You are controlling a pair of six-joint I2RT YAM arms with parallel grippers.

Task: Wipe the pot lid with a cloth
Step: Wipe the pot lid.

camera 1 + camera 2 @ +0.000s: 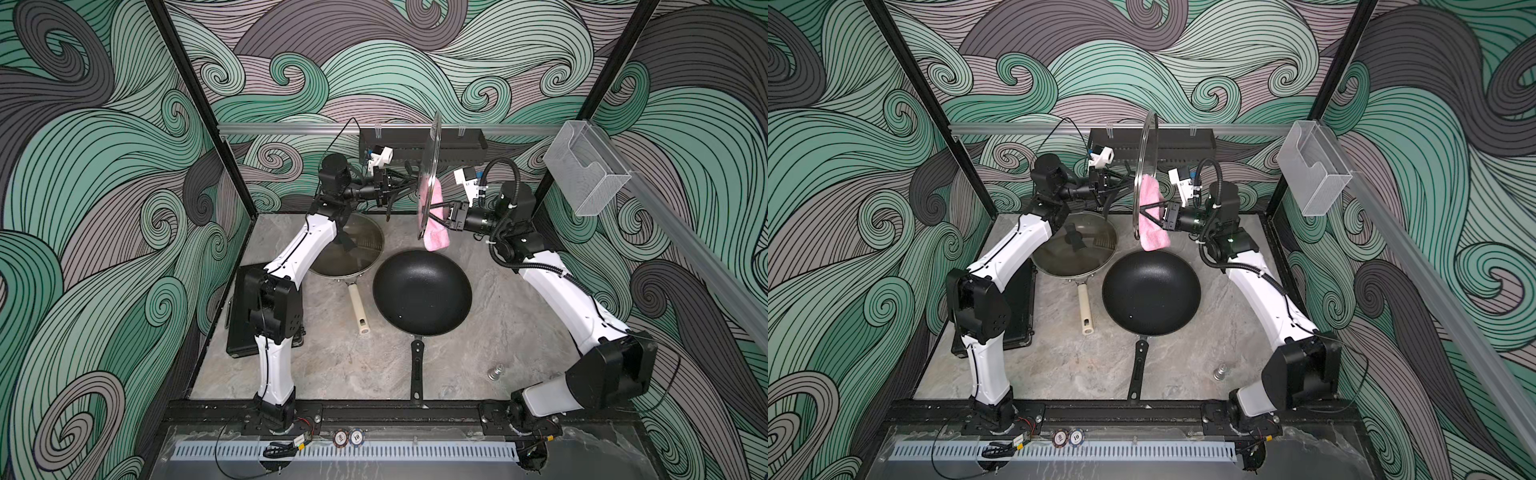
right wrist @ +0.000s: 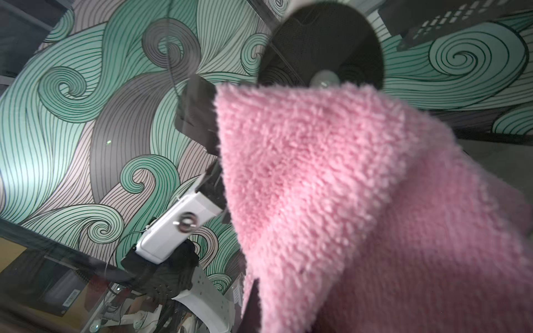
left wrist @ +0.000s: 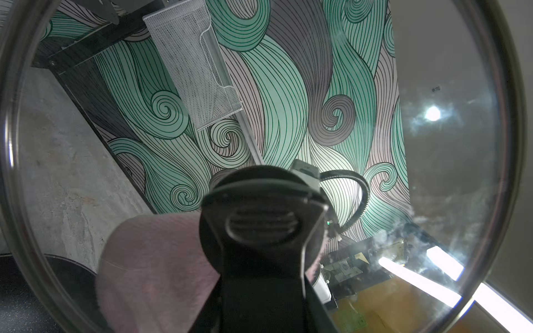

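Glass on edge: the pot lid (image 1: 430, 166) (image 1: 1147, 158) stands nearly upright in the air over the far part of the table (image 1: 332, 365), its lower rim above the far rim of the black pan (image 1: 422, 293). The left gripper (image 1: 405, 187) is clamped on the lid's black handle (image 3: 259, 227). The right gripper (image 1: 434, 209) pinches the pink cloth (image 1: 436, 232) (image 2: 346, 201) and holds it against the opposite face — the cloth's tail hangs past the lid's bottom edge. Open grey marbled surface lies nearer the arm bases. A second, lidded pan (image 1: 353, 249) sits just beside the black one, under the left arm. Wave-patterned walls (image 1: 415, 62) close three sides. In the right wrist view the cloth covers that gripper's fingers — their tips cannot be made out.
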